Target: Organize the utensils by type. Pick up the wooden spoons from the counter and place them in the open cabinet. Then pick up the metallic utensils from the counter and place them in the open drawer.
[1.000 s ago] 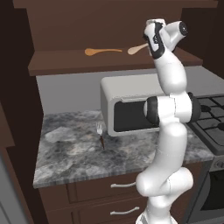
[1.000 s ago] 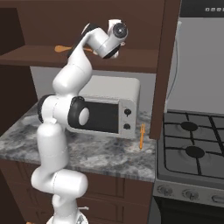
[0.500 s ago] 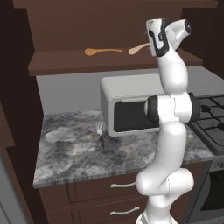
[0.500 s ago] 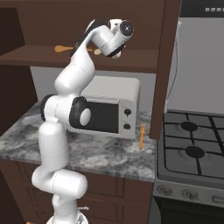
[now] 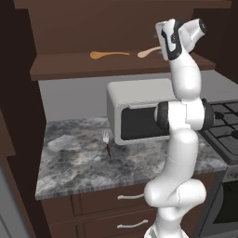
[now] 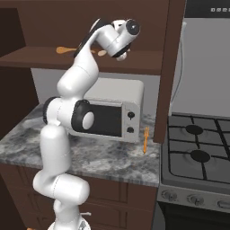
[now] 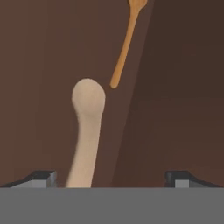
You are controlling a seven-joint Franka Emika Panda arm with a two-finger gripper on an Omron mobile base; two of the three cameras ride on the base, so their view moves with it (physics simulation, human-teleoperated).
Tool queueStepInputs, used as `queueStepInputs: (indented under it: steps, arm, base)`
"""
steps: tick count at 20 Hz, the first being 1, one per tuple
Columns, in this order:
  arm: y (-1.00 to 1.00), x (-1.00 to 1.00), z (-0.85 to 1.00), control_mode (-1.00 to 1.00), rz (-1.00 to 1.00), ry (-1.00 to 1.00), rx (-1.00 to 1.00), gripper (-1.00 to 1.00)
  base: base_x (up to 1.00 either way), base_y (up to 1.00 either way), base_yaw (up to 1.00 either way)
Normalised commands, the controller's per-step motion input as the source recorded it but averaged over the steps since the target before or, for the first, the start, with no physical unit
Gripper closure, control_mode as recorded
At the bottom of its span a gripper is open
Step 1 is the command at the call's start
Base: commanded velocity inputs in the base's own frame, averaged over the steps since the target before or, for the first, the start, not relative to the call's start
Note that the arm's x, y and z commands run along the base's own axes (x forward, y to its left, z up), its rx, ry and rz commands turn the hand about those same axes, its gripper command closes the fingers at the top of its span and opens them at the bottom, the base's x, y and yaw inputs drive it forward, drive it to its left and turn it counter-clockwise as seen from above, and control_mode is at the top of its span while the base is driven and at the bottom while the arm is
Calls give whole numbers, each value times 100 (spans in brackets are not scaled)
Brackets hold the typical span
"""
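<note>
Two wooden spoons lie on the open cabinet's shelf (image 5: 69, 67): the orange-tan one (image 5: 109, 54) to the left and the pale beige one (image 5: 148, 51) to the right. My gripper (image 5: 161, 38) hovers open at the beige spoon's handle end, just above the shelf front. In the hand view the beige spoon (image 7: 87, 131) runs up between my open gripper (image 7: 109, 177), nearer the left fingertip (image 7: 41, 177), with the orange-tan spoon (image 7: 127, 39) beyond it. On the counter (image 5: 79, 167), the fork (image 5: 108, 142) stands left of the microwave and the orange-handled utensil (image 6: 145, 140) right of it. No open drawer is in view.
A white microwave (image 5: 139, 111) sits on the counter under the shelf. A gas stove (image 6: 197, 157) adjoins the counter on the right. The cabinet's door edge (image 6: 168, 67) hangs down beside the microwave. Shut drawer fronts (image 5: 125, 197) run below the counter.
My hand has shifted slightly to the right. The beige spoon stays lying on the shelf.
</note>
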Motion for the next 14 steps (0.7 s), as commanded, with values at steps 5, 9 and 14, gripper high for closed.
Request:
queueStepInputs:
  steps: [5,9,14]
  arm:
    - [6,-8,0,-100,0,3,0,-100]
    - [10,-21,-3,-100,0,0,0,-100]
    - [16,-14,-15,-100,-5,0,5,-100]
  base:
    - [0,0,0]
    - [0,0,0]
    - [0,0,0]
